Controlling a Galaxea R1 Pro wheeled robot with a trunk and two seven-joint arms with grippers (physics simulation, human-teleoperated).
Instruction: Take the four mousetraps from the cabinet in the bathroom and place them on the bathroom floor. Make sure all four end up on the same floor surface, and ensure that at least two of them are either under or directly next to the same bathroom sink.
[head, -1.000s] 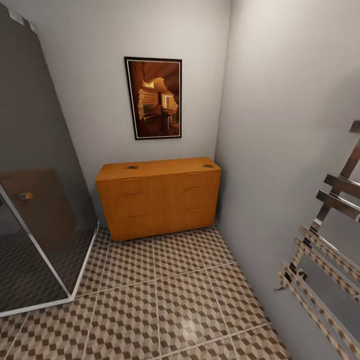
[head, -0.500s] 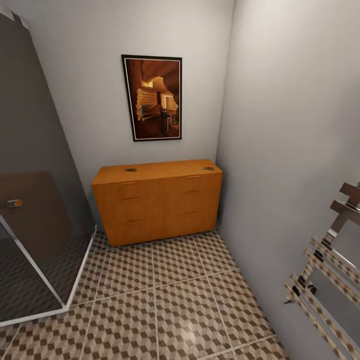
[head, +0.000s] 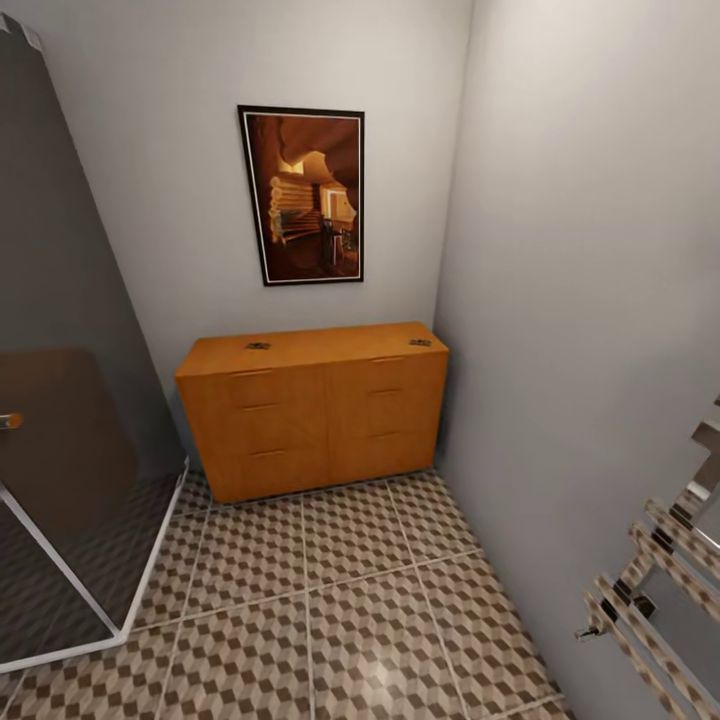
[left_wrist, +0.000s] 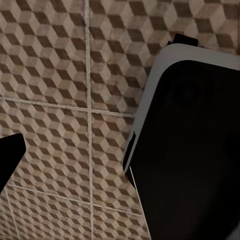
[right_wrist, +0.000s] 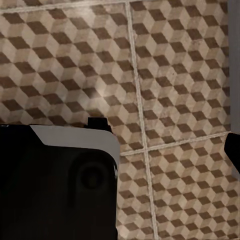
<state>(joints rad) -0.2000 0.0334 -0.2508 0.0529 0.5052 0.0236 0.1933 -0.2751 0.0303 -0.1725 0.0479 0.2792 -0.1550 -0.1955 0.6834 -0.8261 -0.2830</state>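
Glossy black robot body with a pale grey rim, seen from both wrist cameras.

In the left wrist view a large black panel (left_wrist: 192, 155) with a rounded corner and light grey edging shows, a faint round dimple in its surface and a small black tab at its outer edge; a black wedge (left_wrist: 10, 155) sits apart from it. In the right wrist view a like black panel (right_wrist: 55, 185) has grey edging, a round recess and a small black tab on top; a dark sliver (right_wrist: 234, 150) lies apart.

I note the cabinet (head: 315, 408) against the far wall on the bathroom floor (head: 340, 600), two mousetraps (head: 258, 346) (head: 420, 343) on top, picture (head: 303, 195) above, shower enclosure (head: 60, 450) left, towel rail (head: 660, 580) right.
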